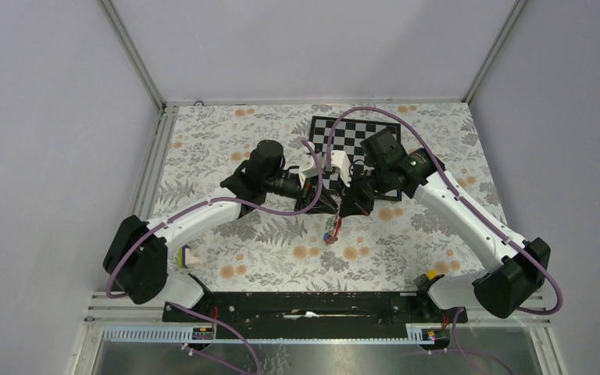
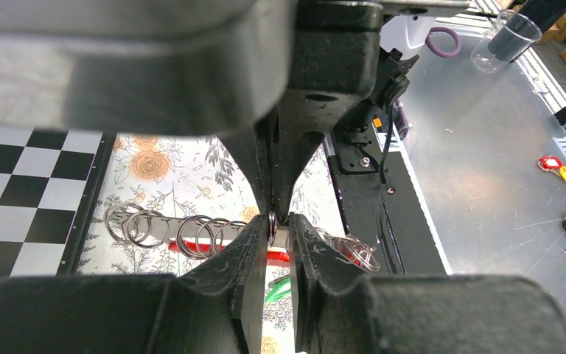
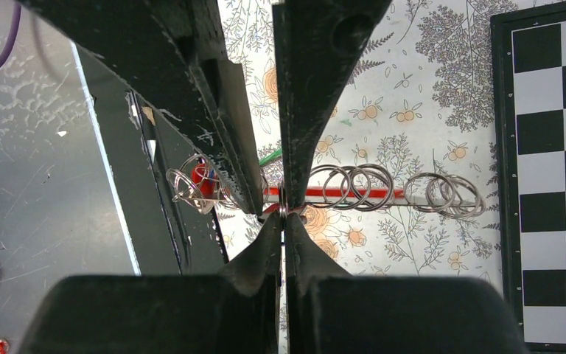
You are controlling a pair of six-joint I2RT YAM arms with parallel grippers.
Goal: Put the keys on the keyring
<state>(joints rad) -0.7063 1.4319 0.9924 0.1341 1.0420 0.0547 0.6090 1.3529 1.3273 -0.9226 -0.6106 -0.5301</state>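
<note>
**Slip risk during a shared pinch**

The right tool [image 3: 283,218] is clamped on the keyring [image 2: 271,225]; the left tool [image 2: 278,221] stands slightly apart around it. Metal rings along a red strip sit just beneath the tools. An off-centre closure could twist the thin ring free and drop it.

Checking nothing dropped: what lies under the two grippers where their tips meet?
Metal rings along a red strip, plus a green bit, over the floral cloth. The left gripper and right gripper hide what is directly below.
</note>
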